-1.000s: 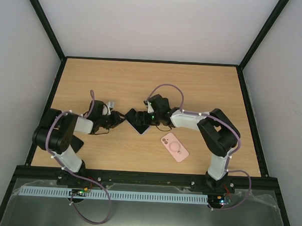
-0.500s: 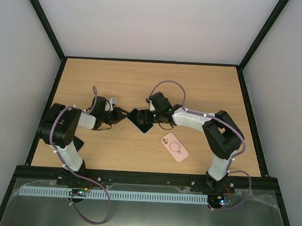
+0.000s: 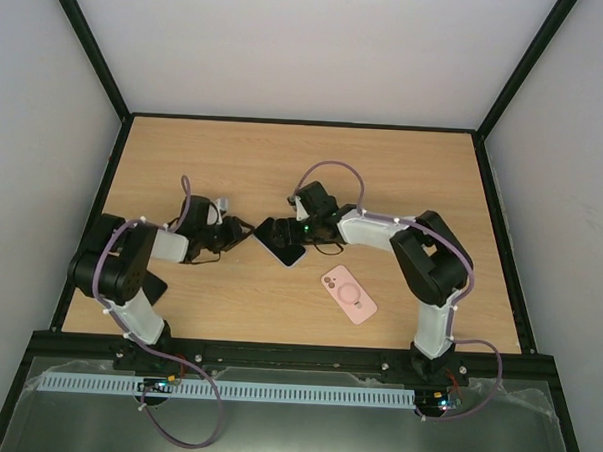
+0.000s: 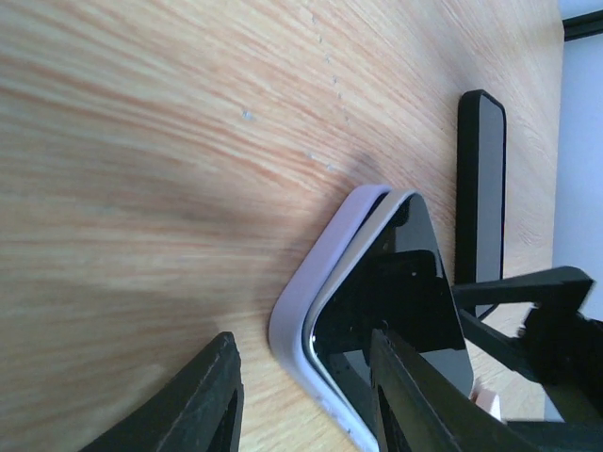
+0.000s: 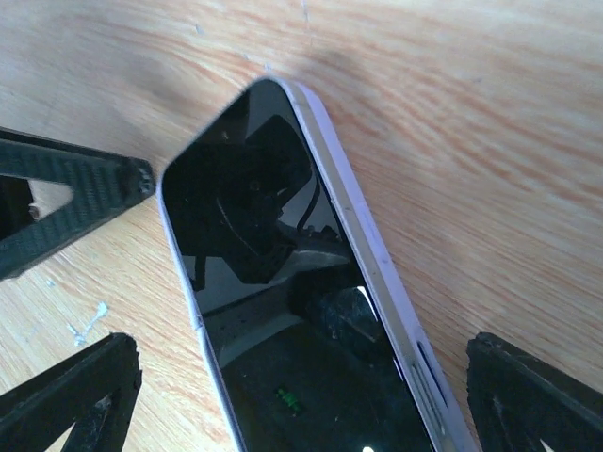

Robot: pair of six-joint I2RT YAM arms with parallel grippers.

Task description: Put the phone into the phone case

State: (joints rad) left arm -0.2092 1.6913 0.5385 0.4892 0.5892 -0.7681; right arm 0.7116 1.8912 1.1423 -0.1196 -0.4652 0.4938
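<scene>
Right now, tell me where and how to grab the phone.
Grip the phone across its long edges, coming from above: it lies screen up on the table, so only those thin sides offer purchase. The open right gripper straddles them.

Your table (image 3: pixel 404 170) is light honey-toned wood with fine darker grain streaks. The phone (image 5: pixel 283 311) shows you a glossy black screen and a pale grey edge. The case (image 3: pixel 349 294) is pale lilac, with the phone partly in it. Your left gripper (image 4: pixel 301 395) and right gripper (image 5: pixel 306 395) are matt black. The arms (image 3: pixel 381 235) are black with white-grey links, and purple cables (image 3: pixel 334 170) loop over them. The frame (image 3: pixel 306 122) is black, and the walls (image 3: pixel 309 46) are pale grey-white.
</scene>
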